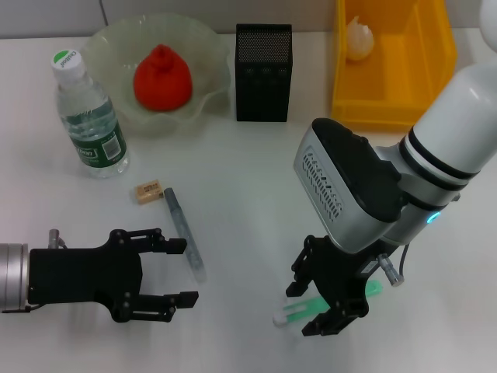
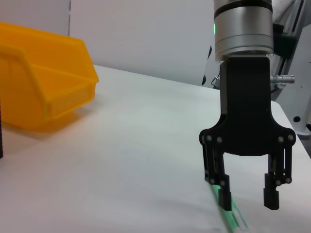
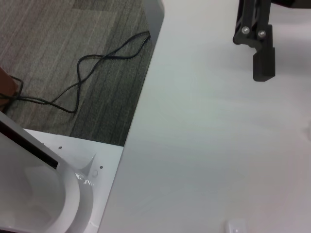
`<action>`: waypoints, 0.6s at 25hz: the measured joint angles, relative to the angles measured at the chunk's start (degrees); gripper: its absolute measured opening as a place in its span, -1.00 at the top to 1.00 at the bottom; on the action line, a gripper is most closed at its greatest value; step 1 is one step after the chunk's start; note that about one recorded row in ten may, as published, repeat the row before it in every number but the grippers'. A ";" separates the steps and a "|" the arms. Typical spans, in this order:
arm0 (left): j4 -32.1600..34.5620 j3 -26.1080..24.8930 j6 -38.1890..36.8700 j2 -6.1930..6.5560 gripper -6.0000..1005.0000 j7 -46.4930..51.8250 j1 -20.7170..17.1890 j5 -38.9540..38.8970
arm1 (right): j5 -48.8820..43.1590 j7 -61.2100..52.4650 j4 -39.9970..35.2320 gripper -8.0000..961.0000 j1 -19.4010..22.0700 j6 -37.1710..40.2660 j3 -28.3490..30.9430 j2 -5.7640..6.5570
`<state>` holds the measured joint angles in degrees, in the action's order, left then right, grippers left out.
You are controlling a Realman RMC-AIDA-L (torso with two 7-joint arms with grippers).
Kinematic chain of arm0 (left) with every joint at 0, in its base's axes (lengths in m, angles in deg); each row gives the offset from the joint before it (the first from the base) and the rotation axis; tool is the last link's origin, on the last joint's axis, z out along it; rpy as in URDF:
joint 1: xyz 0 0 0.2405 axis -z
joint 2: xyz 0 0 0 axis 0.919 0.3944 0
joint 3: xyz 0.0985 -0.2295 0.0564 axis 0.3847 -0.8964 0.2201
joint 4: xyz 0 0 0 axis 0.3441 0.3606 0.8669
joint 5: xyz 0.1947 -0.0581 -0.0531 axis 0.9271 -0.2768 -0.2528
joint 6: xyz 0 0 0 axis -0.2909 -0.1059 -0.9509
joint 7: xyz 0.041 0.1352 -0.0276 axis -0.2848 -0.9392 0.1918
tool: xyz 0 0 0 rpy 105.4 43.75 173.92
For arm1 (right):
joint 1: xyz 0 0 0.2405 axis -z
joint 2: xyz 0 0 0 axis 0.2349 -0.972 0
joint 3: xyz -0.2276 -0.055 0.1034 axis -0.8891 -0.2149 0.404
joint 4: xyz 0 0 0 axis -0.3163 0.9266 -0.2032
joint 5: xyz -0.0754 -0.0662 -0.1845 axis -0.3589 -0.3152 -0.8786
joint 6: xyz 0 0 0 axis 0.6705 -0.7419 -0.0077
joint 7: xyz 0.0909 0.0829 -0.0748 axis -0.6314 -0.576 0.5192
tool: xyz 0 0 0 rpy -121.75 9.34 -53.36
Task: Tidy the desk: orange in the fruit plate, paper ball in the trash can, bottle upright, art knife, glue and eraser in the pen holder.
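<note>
The orange (image 1: 161,78) lies in the fruit plate (image 1: 203,47) at the back left. The bottle (image 1: 89,116) stands upright beside it. The paper ball (image 1: 359,39) rests in the yellow trash can (image 1: 392,85). The black pen holder (image 1: 263,71) stands between plate and can. The tan eraser (image 1: 147,191) and a grey pen-shaped tool (image 1: 185,233) lie on the desk (image 1: 248,194) by my open left gripper (image 1: 180,272). My right gripper (image 1: 322,299) (image 2: 248,199) stands open, pointing down over a green stick with a white end (image 1: 289,314) (image 2: 233,216). Which tool is the glue or the art knife, I cannot tell.
In the right wrist view the desk's edge (image 3: 141,107) runs beside grey carpet with a black cable (image 3: 97,63), and a finger of the left gripper (image 3: 260,53) shows farther off. The trash can (image 2: 43,97) also appears in the left wrist view.
</note>
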<state>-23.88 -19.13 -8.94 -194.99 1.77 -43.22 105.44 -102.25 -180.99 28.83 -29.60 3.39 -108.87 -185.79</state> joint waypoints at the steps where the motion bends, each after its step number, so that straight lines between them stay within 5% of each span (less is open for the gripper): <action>1: 0.00 0.00 0.02 0.05 -0.56 0.00 0.00 -0.05 | 0.00 0.00 0.02 -0.43 0.00 -0.01 -0.01 0.00; 9: -0.03 0.00 0.14 0.07 -0.55 0.00 0.00 -0.12 | 0.00 -0.06 0.02 0.04 -0.03 -0.02 -0.03 0.00; 15: 0.02 0.00 0.23 0.03 -0.54 0.00 0.00 -0.14 | -0.17 -0.15 0.02 0.05 -0.05 -0.54 -0.38 0.00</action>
<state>-23.87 -19.13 -8.72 -194.97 1.77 -43.22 105.30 -102.41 -181.14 28.85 -29.65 2.85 -109.24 -185.79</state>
